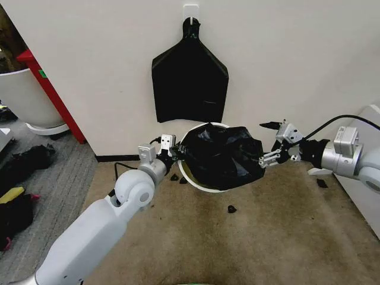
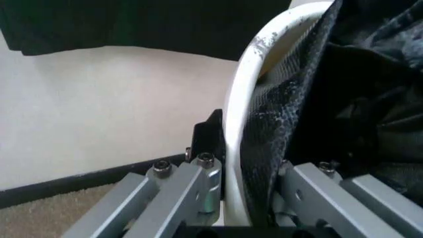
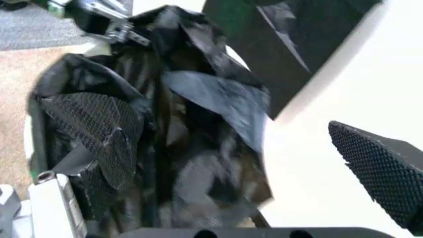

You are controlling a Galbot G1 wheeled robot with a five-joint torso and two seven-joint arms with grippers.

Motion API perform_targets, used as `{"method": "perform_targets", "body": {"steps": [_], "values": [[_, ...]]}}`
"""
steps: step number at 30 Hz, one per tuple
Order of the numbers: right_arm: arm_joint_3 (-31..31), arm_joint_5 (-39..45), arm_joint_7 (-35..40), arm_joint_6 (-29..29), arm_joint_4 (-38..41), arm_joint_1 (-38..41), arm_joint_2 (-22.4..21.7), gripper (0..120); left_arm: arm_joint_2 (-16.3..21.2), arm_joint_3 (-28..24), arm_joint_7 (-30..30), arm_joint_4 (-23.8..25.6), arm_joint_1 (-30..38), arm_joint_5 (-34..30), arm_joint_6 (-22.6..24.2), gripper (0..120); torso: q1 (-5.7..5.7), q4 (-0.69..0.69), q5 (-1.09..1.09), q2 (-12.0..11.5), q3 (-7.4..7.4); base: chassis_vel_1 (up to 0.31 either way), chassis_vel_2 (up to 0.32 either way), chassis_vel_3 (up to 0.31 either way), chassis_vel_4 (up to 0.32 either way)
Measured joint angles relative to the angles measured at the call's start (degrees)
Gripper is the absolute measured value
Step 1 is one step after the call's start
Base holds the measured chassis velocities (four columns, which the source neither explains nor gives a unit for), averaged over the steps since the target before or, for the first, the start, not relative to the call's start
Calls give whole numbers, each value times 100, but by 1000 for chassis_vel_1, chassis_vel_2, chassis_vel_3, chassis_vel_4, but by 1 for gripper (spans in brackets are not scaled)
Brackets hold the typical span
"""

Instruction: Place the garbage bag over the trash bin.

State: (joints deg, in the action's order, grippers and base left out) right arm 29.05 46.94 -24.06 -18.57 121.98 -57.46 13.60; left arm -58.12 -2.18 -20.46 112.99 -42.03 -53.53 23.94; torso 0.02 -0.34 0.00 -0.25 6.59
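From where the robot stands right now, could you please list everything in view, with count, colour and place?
Garbage bag: one, glossy black, bunched over the bin, spilling past its right side.
Trash bin: one, cream-white, on the carpet by the wall.
Bunch of bags: one, black, hanging on the wall hook above the bin.
Scraps: a few, black, on the carpet near the bin.
Planter pot: one, white, far left.
Panel: one, red, beside the pot.
Dark bundles: some, on the left floor.
Left gripper: straddling the bin's left rim with bag edge between the fingers.
Right gripper: open, at the bag's right edge.
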Motion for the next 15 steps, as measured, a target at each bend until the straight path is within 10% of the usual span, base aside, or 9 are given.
{"method": "perform_targets", "body": {"steps": [15], "values": [[-2143,250,-1317,1682,-2111,1946,1190,100,71,149,55,20,-76,-16,-24,4,0,2,5,0,1,0,0,0,0]]}}
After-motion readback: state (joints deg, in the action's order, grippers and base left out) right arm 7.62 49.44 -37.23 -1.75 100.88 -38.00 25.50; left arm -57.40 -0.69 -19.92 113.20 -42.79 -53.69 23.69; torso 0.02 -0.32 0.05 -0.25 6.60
